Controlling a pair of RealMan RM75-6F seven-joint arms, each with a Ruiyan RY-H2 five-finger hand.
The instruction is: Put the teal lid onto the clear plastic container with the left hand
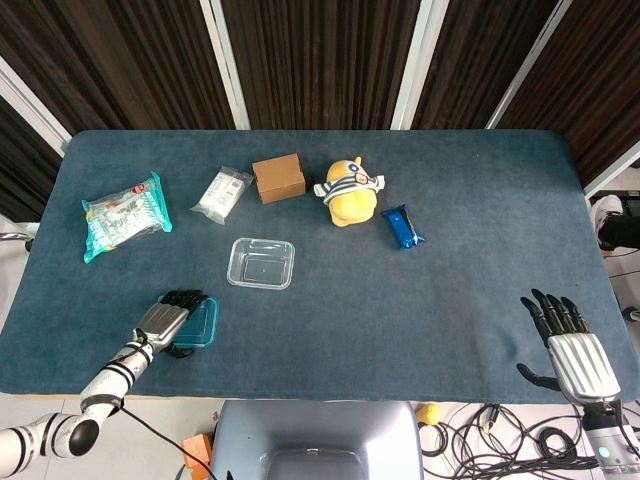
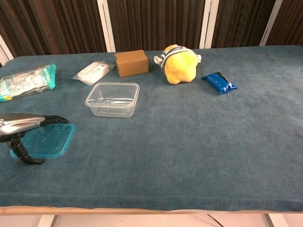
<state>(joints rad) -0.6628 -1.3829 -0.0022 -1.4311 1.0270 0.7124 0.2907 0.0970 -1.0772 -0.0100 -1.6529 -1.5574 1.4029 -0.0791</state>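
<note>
The teal lid (image 1: 203, 322) lies flat on the blue cloth near the front left edge; the chest view shows the lid (image 2: 49, 140) as well. My left hand (image 1: 165, 320) covers its left part. In the chest view the left hand (image 2: 23, 125) reaches over the lid with its fingers stretched above it and its thumb down at the lid's near edge; no grip shows. The clear plastic container (image 1: 261, 263) stands open-topped and empty behind and to the right of the lid, also in the chest view (image 2: 112, 99). My right hand (image 1: 572, 350) hovers spread at the front right corner, holding nothing.
Along the back stand a brown box (image 1: 278, 177), a yellow plush toy (image 1: 350, 193), a blue packet (image 1: 402, 226), a white packet (image 1: 222, 193) and a teal snack bag (image 1: 124, 214). The table's front edge runs just below the lid.
</note>
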